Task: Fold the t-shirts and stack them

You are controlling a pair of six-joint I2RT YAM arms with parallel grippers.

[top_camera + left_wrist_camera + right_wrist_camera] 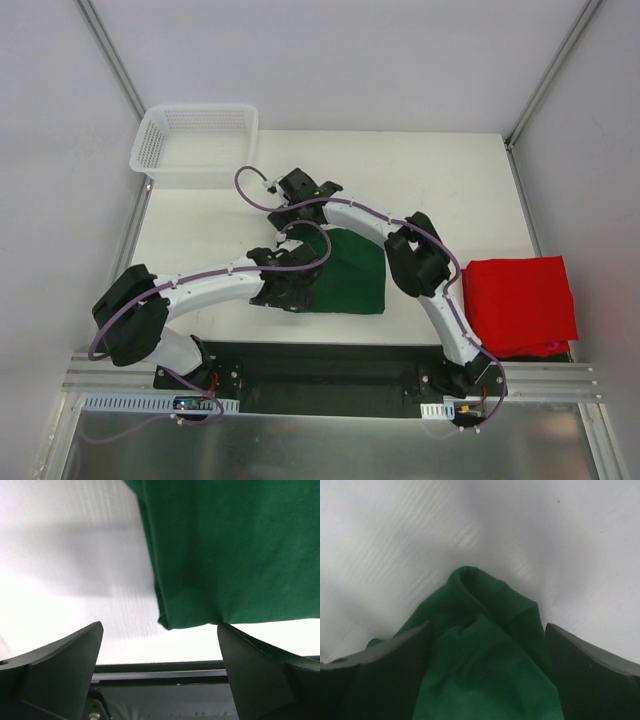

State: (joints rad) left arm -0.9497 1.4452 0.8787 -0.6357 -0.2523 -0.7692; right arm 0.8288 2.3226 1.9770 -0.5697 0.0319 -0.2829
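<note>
Both grippers stand wide and hold nothing; the dark green folded cotton t-shirt (350,275) lies beneath them.
The left gripper (159,630) straddles its hemmed corner and the right gripper (488,630) straddles a bunched fold. The bright red folded cotton t-shirt (520,305) lies well right of the right gripper. Judged light and limp: pinch doubled edges at corners.

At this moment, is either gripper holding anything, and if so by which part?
Nothing is held. The left gripper stands open at a corner of the green shirt, the right gripper open over its bunched edge; neither pinches cloth.
</note>
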